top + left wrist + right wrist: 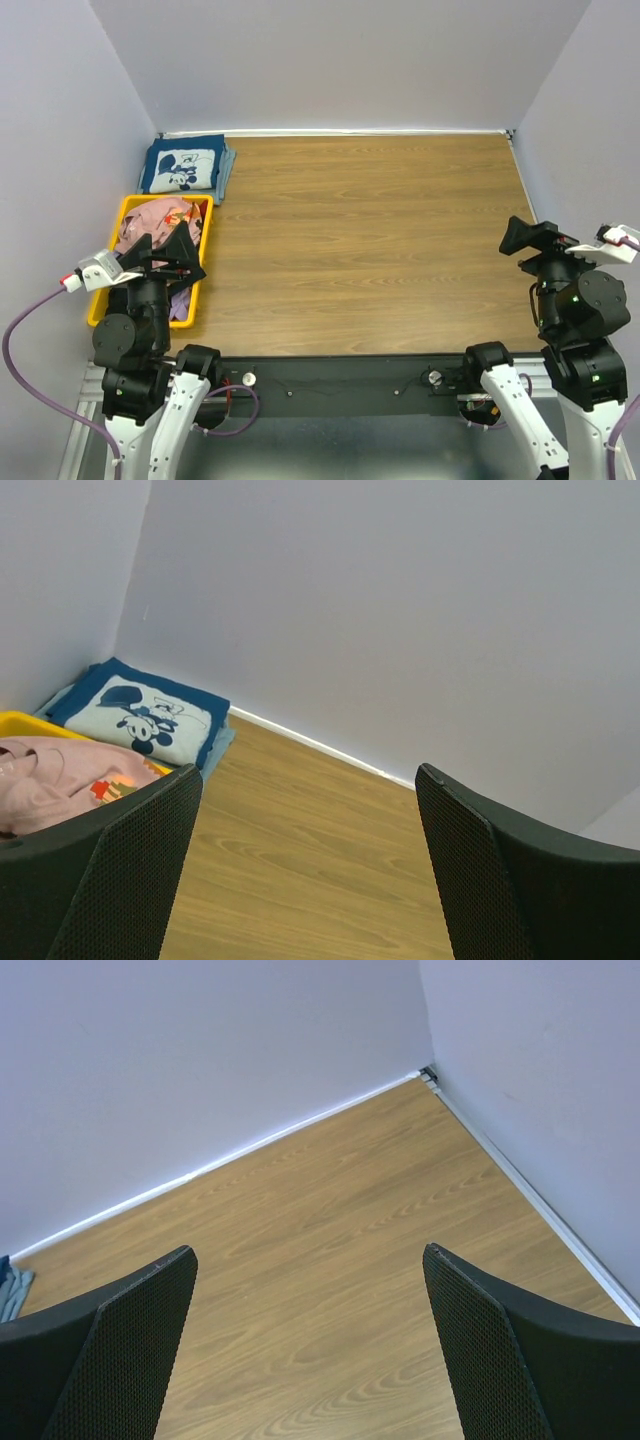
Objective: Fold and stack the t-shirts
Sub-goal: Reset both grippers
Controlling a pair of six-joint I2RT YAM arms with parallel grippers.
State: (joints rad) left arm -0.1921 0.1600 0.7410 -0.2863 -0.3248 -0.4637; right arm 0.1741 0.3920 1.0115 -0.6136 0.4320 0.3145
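A folded navy t-shirt with a white cartoon print [183, 167] lies on a pale grey-blue folded one [226, 170] at the table's far left corner; both show in the left wrist view [140, 718]. A crumpled pink t-shirt [150, 222] lies with other clothes in the yellow bin [125, 210], also in the left wrist view [55, 780]. My left gripper [185, 250] is open and empty, raised over the bin's near right part. My right gripper [515, 237] is open and empty above the table's right side. Black cloth is visible in the bin's near left part.
The wooden table [370, 230] is walled at the back and both sides. The bin stands along the left wall, just in front of the folded stack. A white strip [220, 1160] runs along the back wall's foot.
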